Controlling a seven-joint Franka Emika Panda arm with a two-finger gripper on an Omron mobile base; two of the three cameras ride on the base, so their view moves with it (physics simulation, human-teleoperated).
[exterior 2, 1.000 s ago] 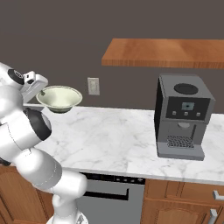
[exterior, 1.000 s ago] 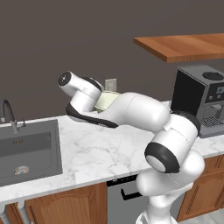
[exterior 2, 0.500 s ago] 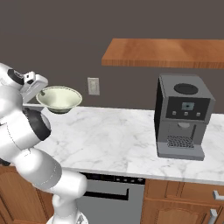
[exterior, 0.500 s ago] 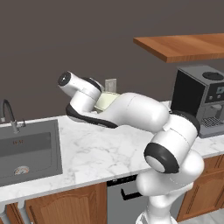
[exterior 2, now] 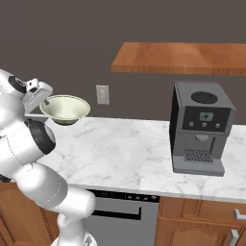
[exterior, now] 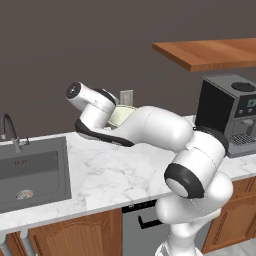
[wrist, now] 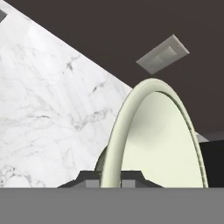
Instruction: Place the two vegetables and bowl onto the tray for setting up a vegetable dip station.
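The marble counter (exterior 2: pixel 125 149) is stretching across both base views, white with grey veins, under a dark wall. The white arm (exterior: pixel 165 135) is reaching over it from the base, bending back toward the wall. A grey sink (exterior: pixel 30 172) with a curved tap (exterior: pixel 10 131) is sitting sunk into the counter at the left of the left base view. A dark grey coffee machine (exterior 2: pixel 202 127) is standing upright on the counter at the right, below a wooden shelf (exterior 2: pixel 182 57) that is jutting from the wall.

The bowl (exterior 2: pixel 65 108), pale cream with a green tint, is hanging in the air above the counter, near the wall and just left of a wall socket plate (exterior 2: pixel 102 94). In the right base view it is sitting roughly level with its opening upward, clear of the marble. In the left base view only a slice of its rim (exterior: pixel 121 115) is peeking out behind the arm.

The gripper (wrist: pixel 110 177) is pinching the bowl's rim: in the hand view the rim is passing edge-on between the two dark fingertips (wrist: pixel 91 177), which are pressing on it from either side. The socket plate (wrist: pixel 162 54) is showing beyond the bowl in that view.
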